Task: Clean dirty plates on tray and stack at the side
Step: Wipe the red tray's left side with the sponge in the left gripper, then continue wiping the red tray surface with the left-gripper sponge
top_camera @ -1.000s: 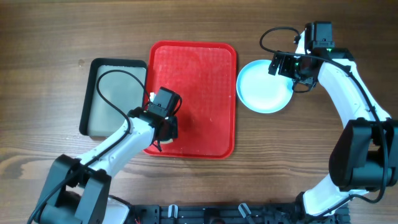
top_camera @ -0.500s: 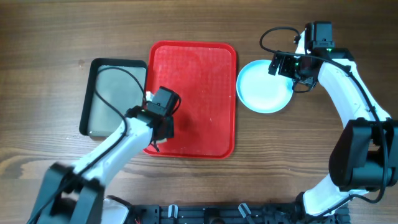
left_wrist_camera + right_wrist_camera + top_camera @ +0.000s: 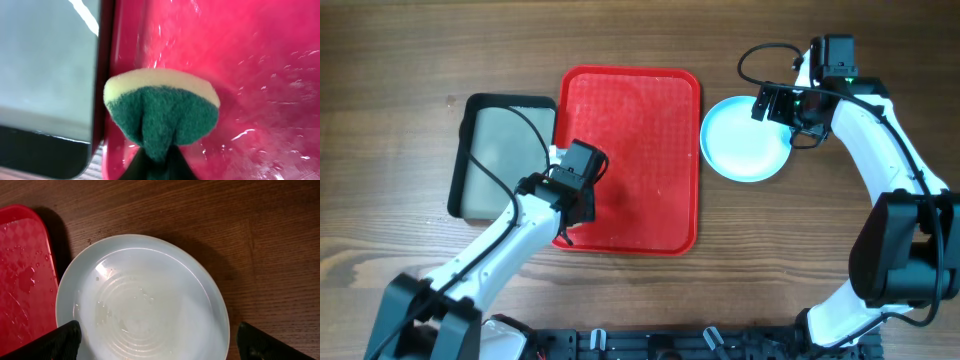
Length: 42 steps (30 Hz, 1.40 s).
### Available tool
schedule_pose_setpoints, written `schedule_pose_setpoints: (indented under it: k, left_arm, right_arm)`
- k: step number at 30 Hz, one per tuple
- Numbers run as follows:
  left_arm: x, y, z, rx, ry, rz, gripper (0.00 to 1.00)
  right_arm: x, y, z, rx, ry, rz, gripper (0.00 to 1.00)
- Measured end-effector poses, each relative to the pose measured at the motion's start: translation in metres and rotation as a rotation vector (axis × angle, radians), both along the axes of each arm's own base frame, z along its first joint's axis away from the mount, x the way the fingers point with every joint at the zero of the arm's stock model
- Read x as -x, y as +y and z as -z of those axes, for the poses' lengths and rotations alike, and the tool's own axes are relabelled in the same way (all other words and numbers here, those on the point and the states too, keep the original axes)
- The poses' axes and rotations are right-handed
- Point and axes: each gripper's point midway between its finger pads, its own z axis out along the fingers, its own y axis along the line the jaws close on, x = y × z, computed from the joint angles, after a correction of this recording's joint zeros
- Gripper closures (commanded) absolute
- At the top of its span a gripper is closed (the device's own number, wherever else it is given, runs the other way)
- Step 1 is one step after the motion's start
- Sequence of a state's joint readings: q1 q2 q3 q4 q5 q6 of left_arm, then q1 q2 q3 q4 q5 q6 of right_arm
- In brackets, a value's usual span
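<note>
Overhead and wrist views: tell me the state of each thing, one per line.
red tray, wet, bare of plates
plate, on table beside tray, wet, no red smears
sponge, pinched and folded, near tray's left edge
left gripper, jaws shut on sponge
right gripper, jaws open above plate

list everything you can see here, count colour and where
table: one, brown wood, under everything
red tray: one, red, wet, centre of the table
metal tray: one, dark grey, just left of the red tray
plate: one visible, pale aqua-white, on the table right of the red tray; any beneath cannot be seen
sponge: one, yellow and green, at the red tray's left rim
left gripper: one, black, pinching the sponge
right gripper: one, black, open above the plate
</note>
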<state>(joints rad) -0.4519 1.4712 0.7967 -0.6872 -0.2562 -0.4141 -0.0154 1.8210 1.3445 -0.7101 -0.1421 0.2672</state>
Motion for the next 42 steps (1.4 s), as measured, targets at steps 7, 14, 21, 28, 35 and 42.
schedule_pose_setpoints:
  k: [7,14,21,28,35,42]
  left_arm:
    - [0.002,-0.005,0.010,0.022,0.025,-0.002,0.56]
    - [0.010,-0.002,0.017,0.019,0.051,-0.003,0.66]
    - [0.013,-0.001,0.022,0.009,0.070,-0.004,0.96]
    - [0.013,0.000,0.023,0.007,0.072,-0.004,0.96]
    - [0.018,0.002,0.017,-0.006,0.096,0.008,0.96]
    - [0.008,-0.003,-0.005,0.023,0.030,0.015,0.96]
  right_arm:
    - [0.000,0.000,0.000,0.000,0.000,0.000,0.01]
    - [0.000,0.000,0.000,0.000,-0.001,0.000,0.00]
    - [0.000,0.000,0.000,0.000,-0.001,0.000,0.01]
    - [0.000,0.000,0.000,0.000,-0.001,0.000,0.01]
    - [0.000,0.000,0.000,0.000,-0.001,0.000,0.00]
    - [0.000,0.000,0.000,0.000,-0.001,0.000,0.00]
